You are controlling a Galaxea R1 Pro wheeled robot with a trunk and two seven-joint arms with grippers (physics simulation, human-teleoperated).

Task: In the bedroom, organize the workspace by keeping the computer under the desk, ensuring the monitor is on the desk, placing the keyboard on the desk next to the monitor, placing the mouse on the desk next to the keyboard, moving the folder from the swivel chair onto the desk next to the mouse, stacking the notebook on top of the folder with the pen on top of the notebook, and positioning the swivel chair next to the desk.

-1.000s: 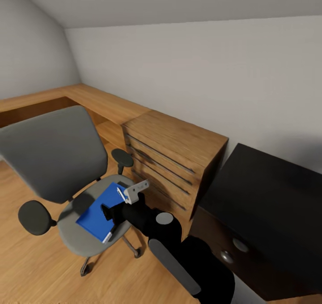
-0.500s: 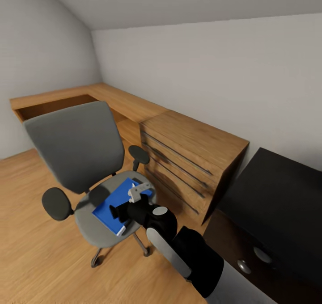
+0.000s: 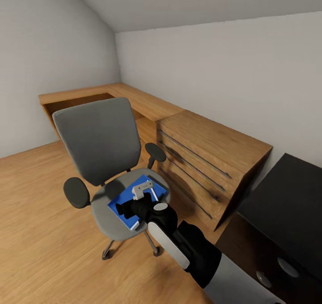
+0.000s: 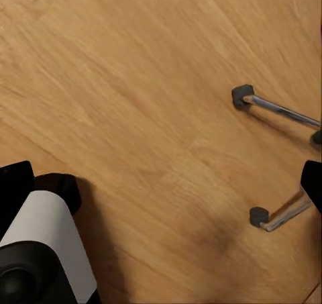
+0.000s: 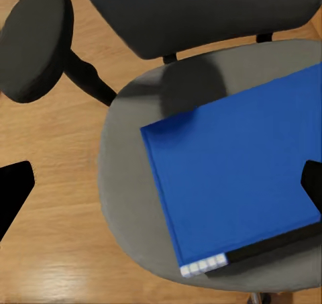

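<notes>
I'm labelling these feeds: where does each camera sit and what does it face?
Head view: high on the robot, looking down at the swivel chair, blue folder and right arm.
Left wrist view: faces the wood floor and chair legs; robot body at the corner.
Right wrist view: above the folder; dark fingers at the edges.
Shared: chair, folder.

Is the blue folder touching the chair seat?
Touching. In the right wrist view the blue folder lies flat on the grey chair seat, with a dark shadow along its lower edge. The head view shows it resting there too.

Blue folder (image 3: 127, 200) on swivel chair (image 3: 99, 145) beside desk (image 3: 147, 103)
</notes>
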